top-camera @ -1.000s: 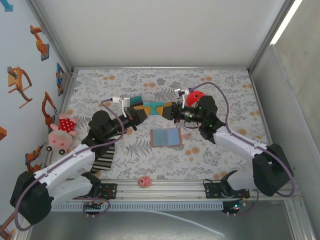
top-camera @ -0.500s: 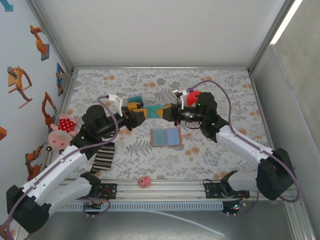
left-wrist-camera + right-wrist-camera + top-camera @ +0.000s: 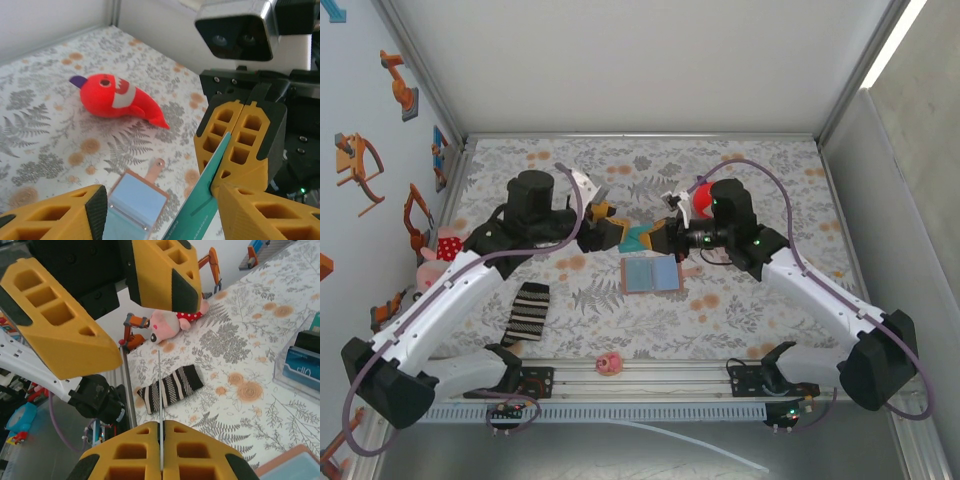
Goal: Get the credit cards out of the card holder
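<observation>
The card holder (image 3: 652,273) lies open on the table, blue inner faces up, tan rim and snap tab (image 3: 156,170) showing; its corner (image 3: 292,467) shows in the right wrist view. Above it my right gripper (image 3: 658,236) (image 3: 161,426) is shut on a teal credit card (image 3: 638,238) (image 3: 200,197), seen edge-on (image 3: 159,385) from its own wrist. My left gripper (image 3: 603,228) (image 3: 159,202) stands open facing it, its fingers (image 3: 65,215) on either side of the card's free end, one close against the card.
A red fish toy (image 3: 708,195) (image 3: 115,97) lies behind the right gripper. A pig plush (image 3: 442,262) and a striped sock (image 3: 528,313) are at the left. A small pink thing (image 3: 609,363) sits by the front rail. A clear box (image 3: 300,365) holds flat blue and dark items.
The left gripper has opened and let go of the teal card, and it has turned in place. The right gripper has closed on the card and keeps it.
</observation>
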